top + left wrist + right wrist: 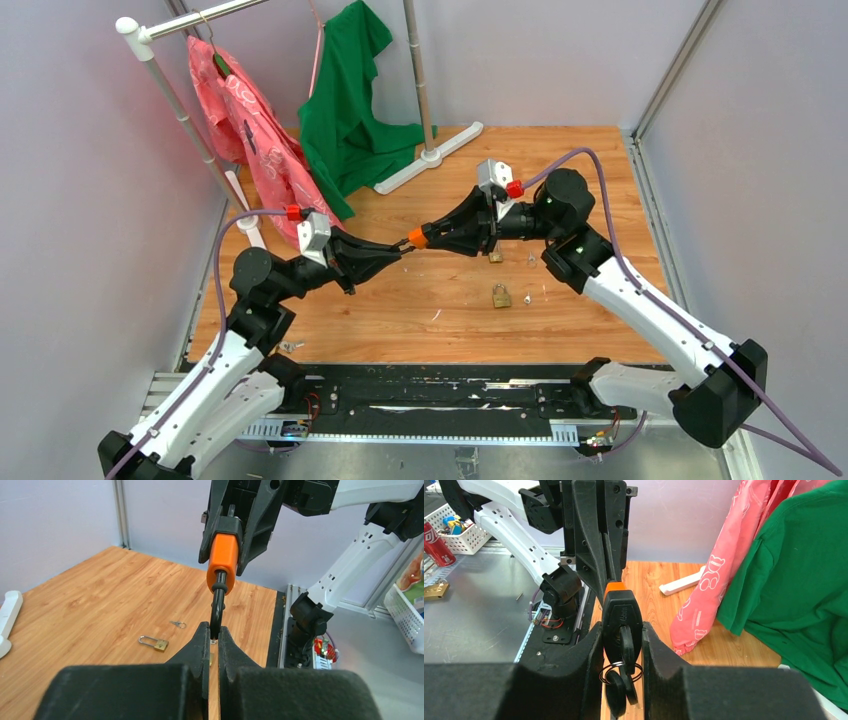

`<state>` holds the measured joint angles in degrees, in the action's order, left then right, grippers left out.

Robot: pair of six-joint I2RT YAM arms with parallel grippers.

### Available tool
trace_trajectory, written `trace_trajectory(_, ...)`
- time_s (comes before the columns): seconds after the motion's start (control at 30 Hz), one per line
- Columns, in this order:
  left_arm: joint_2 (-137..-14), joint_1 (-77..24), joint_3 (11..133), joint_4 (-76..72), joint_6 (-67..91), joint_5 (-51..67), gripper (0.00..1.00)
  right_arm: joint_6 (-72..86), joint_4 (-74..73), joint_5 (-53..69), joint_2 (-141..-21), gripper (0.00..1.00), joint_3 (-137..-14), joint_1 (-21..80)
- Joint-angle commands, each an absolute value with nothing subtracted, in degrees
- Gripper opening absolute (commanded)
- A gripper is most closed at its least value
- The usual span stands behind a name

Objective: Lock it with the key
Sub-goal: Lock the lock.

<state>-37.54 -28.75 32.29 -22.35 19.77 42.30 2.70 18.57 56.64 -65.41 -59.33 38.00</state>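
The two arms meet above the middle of the wooden tabletop (600,200), claw to claw. The right claw (622,645) is partly open, its fingers pressed on either side of an orange padlock (418,238) with a dark body, held in the air. A black key (626,647) sits against the lock's end between those fingers, and more black keys hang below it on a ring (621,672).

The left claw (213,636) is shut tight on the padlock's black shackle (218,607), which runs from the orange body straight into its fingertips. So the padlock spans the gap between the two claws, well above the wood.

On the tabletop, nearer the right arm, lies a small brass padlock (501,296) on its side, with a loose small key (177,624) just beyond it. At the far left a pink garment (255,140) and a green shirt (350,110) hang from a white rack (170,85).
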Motion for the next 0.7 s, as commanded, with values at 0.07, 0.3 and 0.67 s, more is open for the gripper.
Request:
trace_trajectory(0.07,-37.3,-31.8,35.5,-28.8,21.1,44.6,0.00,2.6,13.3,58.0,-66.9,0.00,-57.3,41.5)
trace_trajectory(0.3,-37.8,-31.8,36.6,-27.8,21.6,50.3,0.00,6.1,21.4,58.1,-64.9,0.00,-53.0,39.7)
trace_trajectory(0.67,-39.7,-33.2,37.2,-34.3,21.5,44.2,0.00,12.4,33.3,53.7,-69.1,0.00,-50.7,42.5)
